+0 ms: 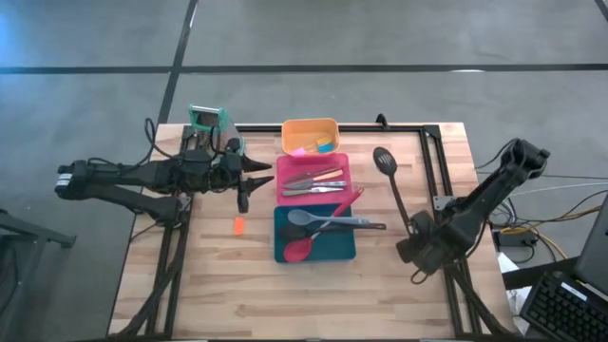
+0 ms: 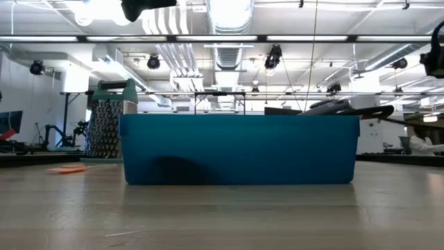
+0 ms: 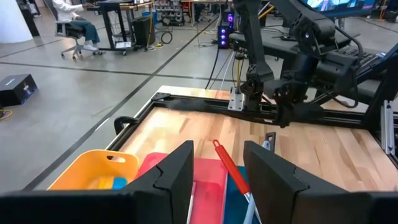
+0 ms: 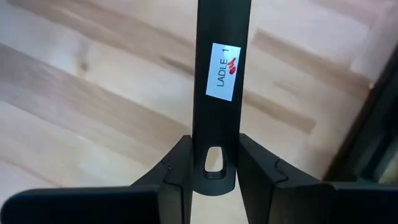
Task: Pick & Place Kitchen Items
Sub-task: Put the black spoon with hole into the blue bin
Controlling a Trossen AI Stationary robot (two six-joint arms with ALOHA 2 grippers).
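A black ladle (image 1: 391,185) is held with its handle raised over the right half of the wooden table, its slotted bowl (image 1: 383,160) toward the far edge. My right gripper (image 1: 418,237) is shut on the handle's near end. My left gripper (image 1: 252,173) hovers open, with nothing between its fingers, left of the pink tray (image 1: 285,171); the left wrist view shows it (image 3: 217,177) facing the trays. The teal tray (image 1: 281,249) holds a red spoon (image 1: 299,250), a grey one (image 1: 300,218) and a black one (image 1: 328,226). Slim cutlery (image 1: 313,182) lies in the pink tray. My right gripper pinches the ladle's handle at its free end (image 4: 214,134), beside the hanging hole, one finger (image 4: 177,165) on each narrow side. The fingers come from above, pointing steeply down, and lie across the handle. Whether the bowl end rests on the table, I cannot tell.
An orange tray (image 1: 309,125) with small pink, blue and yellow pieces stands at the far middle. A green-topped grater (image 1: 209,121) stands at the far left. A small orange piece (image 1: 238,224) lies loose left of the teal tray. A black frame (image 1: 432,152) borders the far right.
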